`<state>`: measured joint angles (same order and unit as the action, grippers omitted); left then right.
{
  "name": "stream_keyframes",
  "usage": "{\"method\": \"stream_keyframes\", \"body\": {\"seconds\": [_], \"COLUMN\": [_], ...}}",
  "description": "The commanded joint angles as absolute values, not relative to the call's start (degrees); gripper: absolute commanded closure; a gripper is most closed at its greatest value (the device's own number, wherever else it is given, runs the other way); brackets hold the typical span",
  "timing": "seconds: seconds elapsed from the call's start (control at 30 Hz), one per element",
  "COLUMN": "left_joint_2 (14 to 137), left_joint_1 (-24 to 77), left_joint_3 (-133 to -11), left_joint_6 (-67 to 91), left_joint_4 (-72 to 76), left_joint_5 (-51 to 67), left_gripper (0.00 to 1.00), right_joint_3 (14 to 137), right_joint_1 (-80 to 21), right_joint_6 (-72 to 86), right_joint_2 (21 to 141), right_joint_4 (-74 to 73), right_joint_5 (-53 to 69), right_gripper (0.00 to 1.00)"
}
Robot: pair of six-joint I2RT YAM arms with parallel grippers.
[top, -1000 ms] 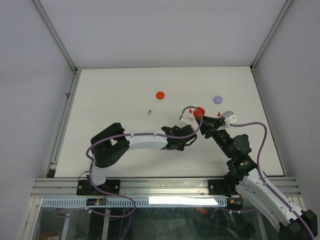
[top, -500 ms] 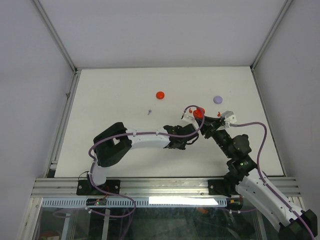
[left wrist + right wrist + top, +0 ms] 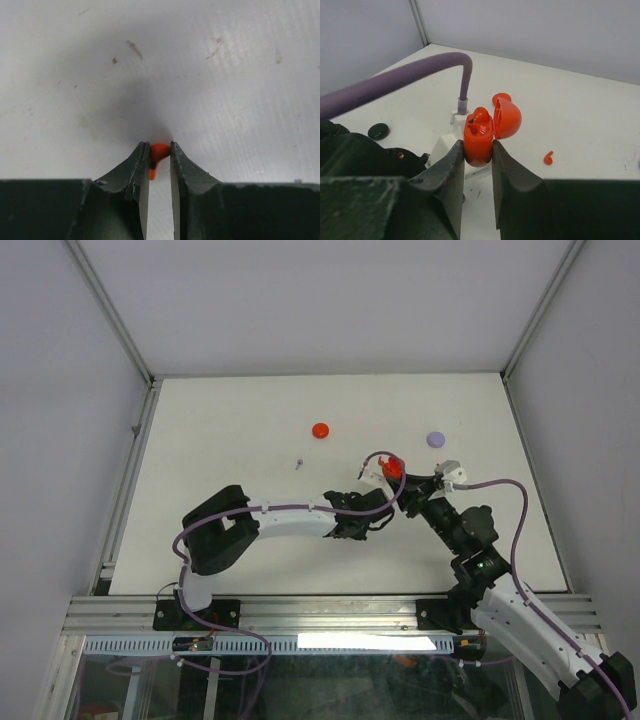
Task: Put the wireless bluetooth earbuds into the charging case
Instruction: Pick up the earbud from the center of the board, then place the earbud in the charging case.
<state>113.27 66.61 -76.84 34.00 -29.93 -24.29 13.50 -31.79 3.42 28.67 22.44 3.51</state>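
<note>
– Left gripper point(image 3: 156, 145) has pinched in since a second ago, hasn't it?
– Yes. It is now clamped on the red earbud point(image 3: 159, 149), which sits between the fingertips with its stem pointing back along them, right down at the tabletop point(image 3: 220, 440).
– And the case point(image 3: 479, 134)?
– It has shifted slightly left. It is red, upright and gripped by the right gripper point(image 3: 478, 144), with its lid point(image 3: 508, 118) swung open to the right. From above, the two wrists nearly meet.
– Any other earbuds?
– A second red earbud point(image 3: 548, 158) lies loose on the tabletop near the case. A lavender earbud point(image 3: 299, 464) lies well to the left.
– Anything else?
– A red disc point(image 3: 320, 430) and a lavender disc point(image 3: 435, 439) sit farther back. A black disc point(image 3: 378, 131) lies beside the left arm.
</note>
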Motion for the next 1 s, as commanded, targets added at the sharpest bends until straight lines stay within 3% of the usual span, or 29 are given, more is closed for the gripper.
{"method": "stream_keyframes", "body": {"seconds": [0.0, 0.5, 0.97], "left_joint_2": [106.0, 83.0, 65.9], "left_joint_1": [65.3, 64.0, 64.5], "left_joint_3": [-73.7, -66.8, -60.1], "left_joint_6": [36.5, 40.5, 32.4], "left_joint_4": [-33.0, -29.4, -5.8], "left_joint_5": [-28.0, -41.9, -36.5], "left_gripper": [0.87, 0.85, 0.84], "right_joint_3": [14.4, 10.1, 12.1], "right_joint_1": [-31.6, -32.1, -37.9], "right_joint_6": [4.5, 5.7, 1.6], "right_joint_2": [30.3, 41.7, 55.5], "right_joint_4": [28.4, 51.2, 69.8], "right_joint_5": [5.5, 14.4, 18.9], "right_gripper": [1.00, 1.00, 1.00]}}
